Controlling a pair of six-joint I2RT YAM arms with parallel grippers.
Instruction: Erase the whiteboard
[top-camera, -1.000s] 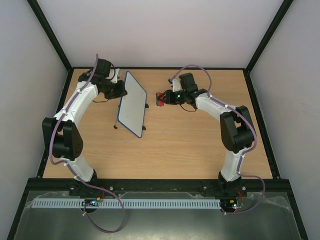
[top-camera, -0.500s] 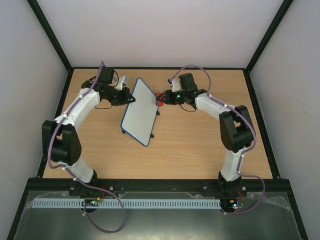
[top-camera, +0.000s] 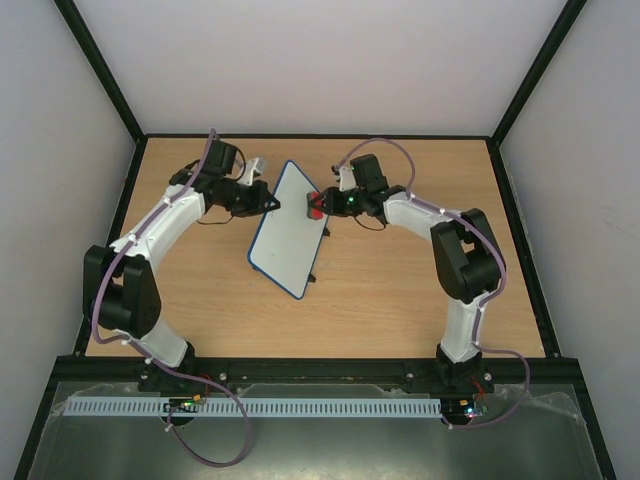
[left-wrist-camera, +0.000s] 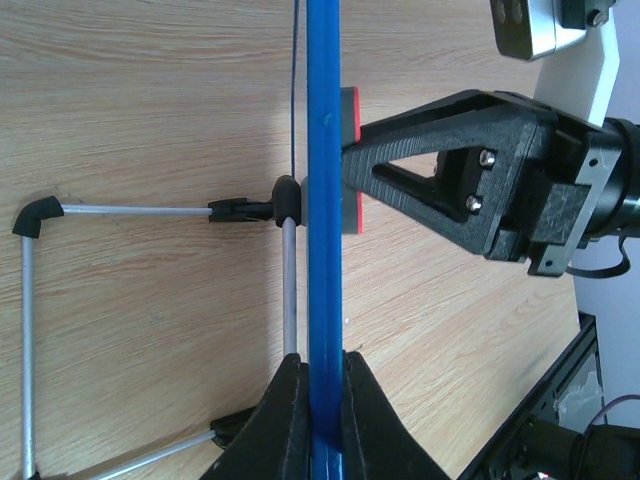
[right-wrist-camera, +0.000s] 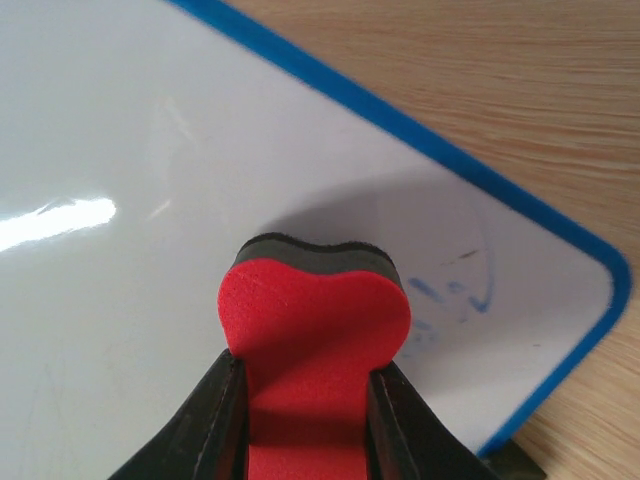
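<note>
The whiteboard (top-camera: 289, 228), white with a blue rim, is held tilted above the table's middle. My left gripper (top-camera: 274, 204) is shut on its left rim; in the left wrist view the blue rim (left-wrist-camera: 324, 200) runs edge-on between the pinching fingers (left-wrist-camera: 285, 415). My right gripper (top-camera: 322, 206) is shut on a red eraser (top-camera: 316, 208), squeezed between its fingers and pressed against the board face. In the right wrist view the eraser (right-wrist-camera: 312, 335) with its black felt sits on the whiteboard (right-wrist-camera: 150, 160), beside faint blue smudges (right-wrist-camera: 450, 295) near the board's corner.
The board's wire stand with black feet (left-wrist-camera: 40, 212) hangs behind it over the wooden table (top-camera: 400, 290). Black frame posts and white walls enclose the table. The right arm's black gripper body (left-wrist-camera: 470, 170) is close to the board's far side.
The left arm has swung the whiteboard rightward toward the centre and turned it. The right gripper with the eraser moved only slightly and now touches the board's face.
</note>
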